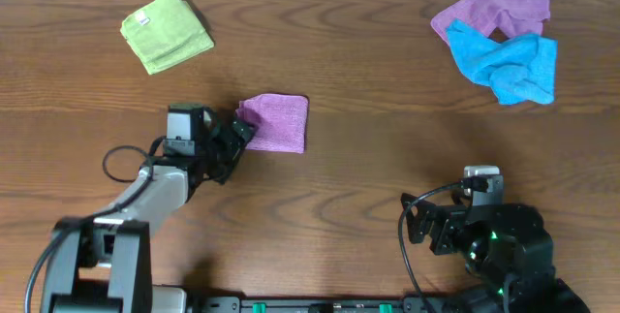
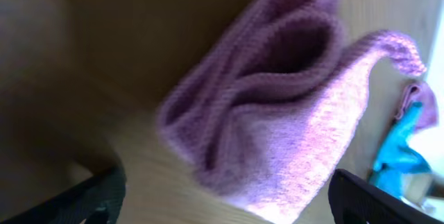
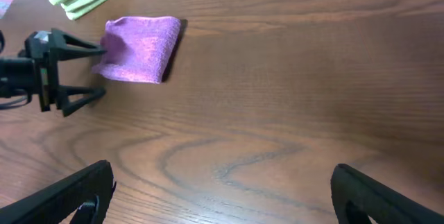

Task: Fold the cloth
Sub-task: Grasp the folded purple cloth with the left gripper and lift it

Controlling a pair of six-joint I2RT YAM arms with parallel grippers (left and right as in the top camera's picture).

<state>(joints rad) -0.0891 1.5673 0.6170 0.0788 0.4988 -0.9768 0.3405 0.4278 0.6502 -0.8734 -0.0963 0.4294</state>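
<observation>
The lilac-purple cloth [image 1: 276, 122] lies folded into a small rectangle at the table's middle. It also shows in the right wrist view [image 3: 142, 47]. In the left wrist view its layered folds [image 2: 291, 113] fill the frame up close. My left gripper [image 1: 237, 131] is open at the cloth's left edge, its two fingers [image 2: 229, 203] spread to either side of that edge and not closed on it. The right wrist view shows these jaws [image 3: 97, 68] straddling the cloth's corner. My right gripper [image 1: 418, 224] is open and empty over bare wood [image 3: 225, 196] at the front right. A white tag shows on the lime-green cloth.
A folded lime-green cloth [image 1: 167, 30] lies at the back left. A second purple cloth [image 1: 489, 10] lies crumpled at the back right, partly under a bright blue cloth [image 1: 509, 61]. The table's front edge runs by the arm bases.
</observation>
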